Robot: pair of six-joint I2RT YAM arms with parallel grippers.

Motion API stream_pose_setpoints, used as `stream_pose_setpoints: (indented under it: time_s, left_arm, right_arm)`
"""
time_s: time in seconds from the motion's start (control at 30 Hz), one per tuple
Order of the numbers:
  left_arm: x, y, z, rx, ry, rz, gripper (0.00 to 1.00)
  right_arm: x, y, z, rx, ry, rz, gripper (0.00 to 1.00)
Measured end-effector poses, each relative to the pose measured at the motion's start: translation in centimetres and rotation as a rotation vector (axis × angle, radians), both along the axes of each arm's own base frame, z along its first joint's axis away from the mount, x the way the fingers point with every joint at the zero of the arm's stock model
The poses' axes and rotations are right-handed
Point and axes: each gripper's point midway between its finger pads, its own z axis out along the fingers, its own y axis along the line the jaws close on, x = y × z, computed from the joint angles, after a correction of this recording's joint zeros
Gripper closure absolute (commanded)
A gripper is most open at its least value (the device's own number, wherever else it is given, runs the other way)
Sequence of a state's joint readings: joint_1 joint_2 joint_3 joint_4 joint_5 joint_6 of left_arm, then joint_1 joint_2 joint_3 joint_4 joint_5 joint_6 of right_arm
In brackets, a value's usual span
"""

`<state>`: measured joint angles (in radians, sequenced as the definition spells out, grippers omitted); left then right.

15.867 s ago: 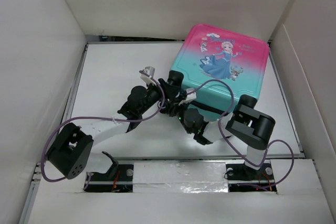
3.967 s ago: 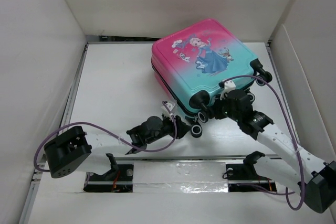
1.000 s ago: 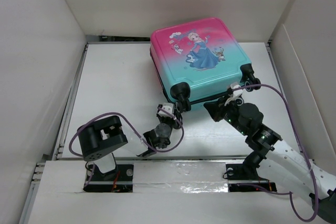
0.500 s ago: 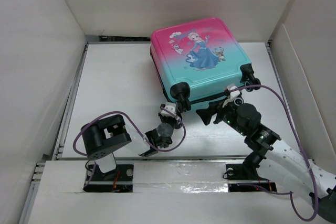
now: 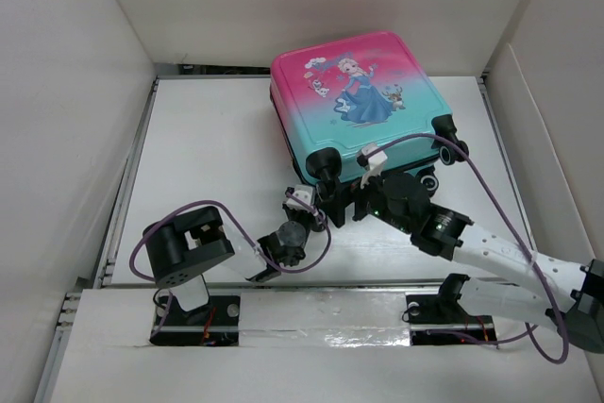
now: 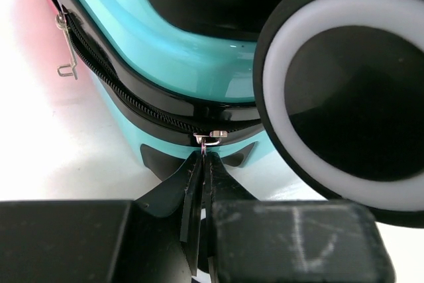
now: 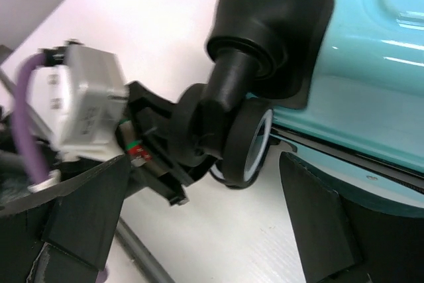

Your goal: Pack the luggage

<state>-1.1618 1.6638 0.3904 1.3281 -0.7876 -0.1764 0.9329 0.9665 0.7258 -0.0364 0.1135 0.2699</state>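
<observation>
Small hard-shell child's suitcase, pink-to-teal w/ cartoon princess print (image 5: 363,106), lies flat, print side up, towards the far-right part of a white table (image 5: 208,139). Both shells are together and the black zip line runs round the edge.

Left gripper (image 6: 204,160) is at the case's near-left corner, fingers pinched tight on a small silver metal zip pull (image 6: 212,137), just beside a black-and-white wheel (image 6: 344,91). Right gripper (image 7: 199,223) reaches across to the same corner w/ jaws spread wide, gripping nothing, the wheel in front of the gap.

Handling, as I'd judge it: the shell is stiff, glossy and prob. slippery, so fingers would slide off the flat faces. It's likely light enough to skate on the table if the zip is tugged. Better holds are the zip pull, the wheel stems and the seam edge. The pull is thin, so it could slip out of the pinch.

The table is smooth and matte white. Plain white panels (image 5: 75,92) box it in at left, back and right.
</observation>
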Motion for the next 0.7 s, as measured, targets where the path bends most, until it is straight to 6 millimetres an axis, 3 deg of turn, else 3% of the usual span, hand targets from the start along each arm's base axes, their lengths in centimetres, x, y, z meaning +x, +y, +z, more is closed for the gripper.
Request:
stream_pose_setpoints:
  time_s: [0.23,0.47,0.53,0.57,0.6,0.7]
  left_arm:
    - [0.0,0.1,0.0,-0.007,0.0,-0.013,1.0]
    - [-0.1,0.3,-0.1,-0.009,0.001,-0.024,1.0]
    - [0.0,0.3,0.0,-0.012,0.0,-0.027,1.0]
    - [0.0,0.3,0.0,-0.012,0.0,-0.028,1.0]
    - [0.0,0.4,0.0,-0.012,0.0,-0.027,1.0]
    - [0.3,0.8,0.0,-0.012,0.0,-0.017,1.0]
  right_arm:
    - [1.7,0.3,-2.6,-0.047,0.047,-0.082,0.06]
    - [3.4,1.2,-3.3,-0.033,0.046,-0.139,0.17]
    - [4.0,1.7,-3.0,-0.027,0.041,-0.151,0.3]
    - [4.3,1.9,-2.8,-0.024,0.036,-0.155,0.41]
    - [4.5,2.1,-2.7,-0.02,0.037,-0.161,0.64]
    - [4.8,2.4,-2.7,-0.021,0.037,-0.173,0.93]
